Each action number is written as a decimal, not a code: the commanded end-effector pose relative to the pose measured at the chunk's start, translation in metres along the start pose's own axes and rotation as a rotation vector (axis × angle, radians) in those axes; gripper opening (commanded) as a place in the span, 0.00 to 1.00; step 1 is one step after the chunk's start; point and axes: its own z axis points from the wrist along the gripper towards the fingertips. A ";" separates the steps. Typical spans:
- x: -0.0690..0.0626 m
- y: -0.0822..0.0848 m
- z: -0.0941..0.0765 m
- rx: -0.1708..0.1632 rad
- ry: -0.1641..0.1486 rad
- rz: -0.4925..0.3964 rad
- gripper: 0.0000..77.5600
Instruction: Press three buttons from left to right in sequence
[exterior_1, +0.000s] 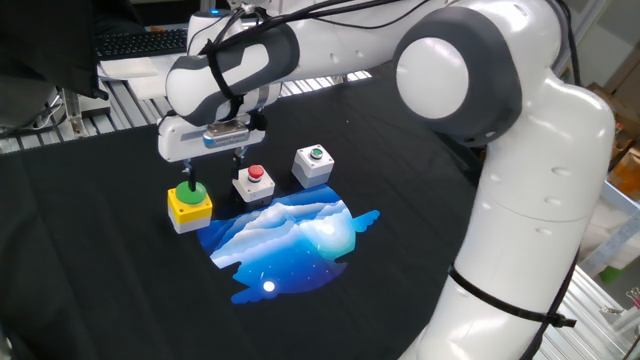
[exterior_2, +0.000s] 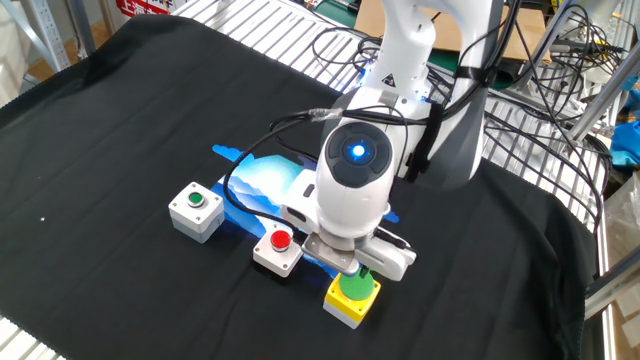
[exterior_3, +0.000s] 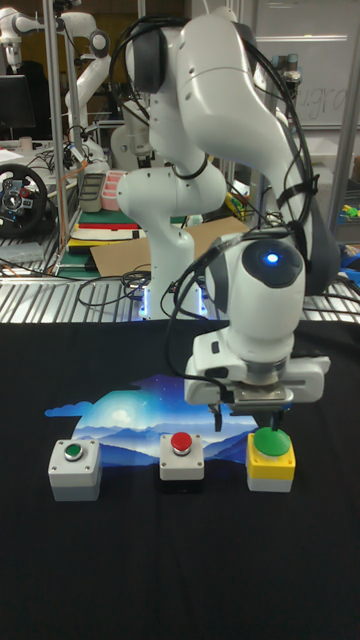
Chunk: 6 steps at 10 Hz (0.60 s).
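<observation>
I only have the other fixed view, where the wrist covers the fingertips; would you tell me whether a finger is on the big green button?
Observer: Yes. In one fixed view, one finger of the gripper appears to rest on top of the big green dome.
Operator: Thank you. Where is the second finger?
Observer: It hangs apart from the first, over the gap between the yellow box and the red button, touching neither.
Operator: Is the contact centred?
Observer: The tall fixed view shows the tip at the dome's back edge.
</observation>
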 end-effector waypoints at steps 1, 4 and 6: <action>-0.005 0.000 0.007 -0.004 -0.005 -0.002 1.00; -0.008 0.002 0.013 -0.008 -0.029 0.019 1.00; -0.008 0.000 0.012 -0.014 -0.062 0.049 1.00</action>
